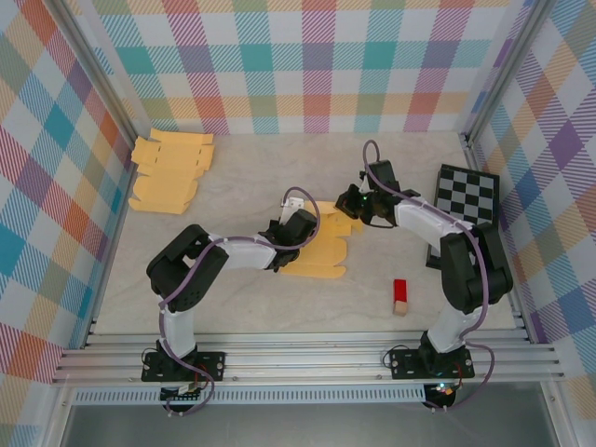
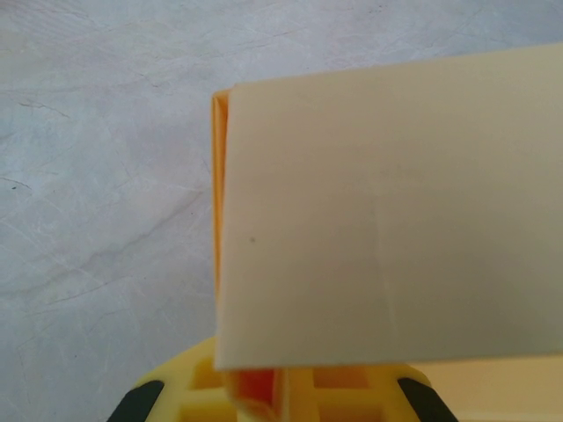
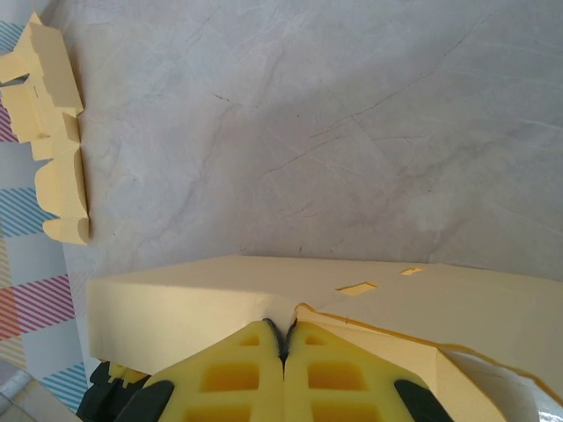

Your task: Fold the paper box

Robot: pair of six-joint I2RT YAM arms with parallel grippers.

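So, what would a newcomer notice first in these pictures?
First, the left gripper and right gripper meeting on a yellow paper box in the middle of the table. Then the stack of yellow sheets in the far left corner, and a checkerboard at the right edge with a red block nearer.

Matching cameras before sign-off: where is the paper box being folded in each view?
Top external: paper box near picture centre, a flat yellow sheet.
Left wrist: its pale panel spans the centre and right.
Right wrist: its pale band runs along the bottom.
Shared landmark: stack of spare blanks, far left in the top view, left edge in the right wrist view.
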